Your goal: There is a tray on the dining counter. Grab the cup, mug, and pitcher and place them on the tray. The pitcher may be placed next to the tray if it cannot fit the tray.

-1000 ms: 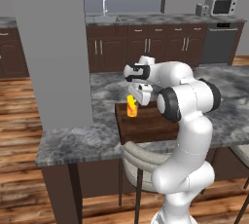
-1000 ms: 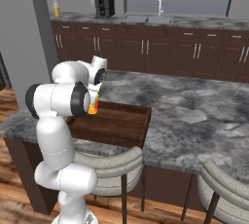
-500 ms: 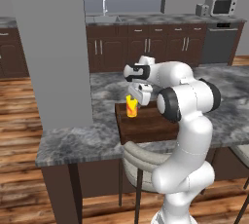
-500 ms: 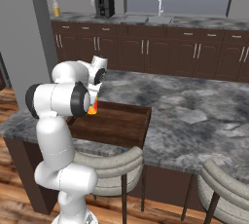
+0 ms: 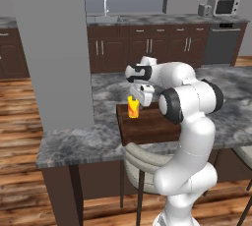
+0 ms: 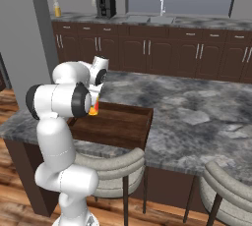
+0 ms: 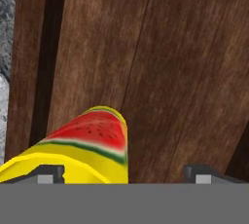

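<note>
Hardly moved, claw [image 5: 138, 103] is at cup [image 5: 133, 107] on tray [image 5: 152, 122].

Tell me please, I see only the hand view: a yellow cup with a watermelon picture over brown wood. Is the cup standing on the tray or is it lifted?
Observer: In the left base view the cup looks to stand upright on the tray, near its far left corner, but I cannot confirm contact from there.
Operator: Is the gripper closed on it?
Observer: The gripper is right at the cup, but the white hand covers the fingers there, so I cannot tell.
Operator: Where is the tray on the counter?
Observer: In the right base view the tray lies at the near edge of the dining counter, above a stool.
</note>
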Robot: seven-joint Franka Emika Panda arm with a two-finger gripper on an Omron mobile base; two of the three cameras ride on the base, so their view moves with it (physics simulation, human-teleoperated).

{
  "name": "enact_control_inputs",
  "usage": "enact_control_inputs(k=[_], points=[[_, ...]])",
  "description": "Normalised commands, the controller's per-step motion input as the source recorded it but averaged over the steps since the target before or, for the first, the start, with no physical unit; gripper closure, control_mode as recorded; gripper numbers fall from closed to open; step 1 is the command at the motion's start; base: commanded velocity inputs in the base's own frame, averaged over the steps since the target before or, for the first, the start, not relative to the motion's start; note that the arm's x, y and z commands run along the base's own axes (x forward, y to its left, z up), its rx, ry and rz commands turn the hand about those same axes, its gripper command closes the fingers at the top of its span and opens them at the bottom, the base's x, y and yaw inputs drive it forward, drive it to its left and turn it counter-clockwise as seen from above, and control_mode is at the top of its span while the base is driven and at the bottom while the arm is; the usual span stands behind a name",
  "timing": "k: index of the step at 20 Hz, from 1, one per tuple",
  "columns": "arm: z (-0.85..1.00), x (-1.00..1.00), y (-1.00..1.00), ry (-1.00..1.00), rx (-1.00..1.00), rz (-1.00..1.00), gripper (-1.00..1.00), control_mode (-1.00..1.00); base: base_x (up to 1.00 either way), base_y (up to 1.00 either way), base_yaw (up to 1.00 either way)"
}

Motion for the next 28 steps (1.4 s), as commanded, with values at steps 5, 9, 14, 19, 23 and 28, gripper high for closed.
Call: enact_control_inputs(k=[5, 9, 14, 19, 23, 28], points=[[0.15, 0.0, -0.01, 0.0, 0.0, 0.0, -1.0, -1.0, 0.0, 0.0, 0.0], [0.36, -0.02, -0.1, -0.04, 0.0, 0.01, -1.0, -1.0, 0.0, 0.0, 0.0], [0.41, -0.13, -0.21, -0.08, 0.0, 0.03, -1.0, -1.0, 0.0, 0.0, 0.0], [0.39, -0.46, -0.27, -0.14, 0.0, 0.06, -1.0, -1.0, 0.0, 0.0, 0.0], [0.42, -0.72, -0.19, -0.18, 0.0, 0.1, -1.0, -1.0, 0.0, 0.0, 0.0], [0.43, -0.97, -0.21, -0.18, -0.02, 0.14, -1.0, -1.0, 0.0, 0.0, 0.0]])
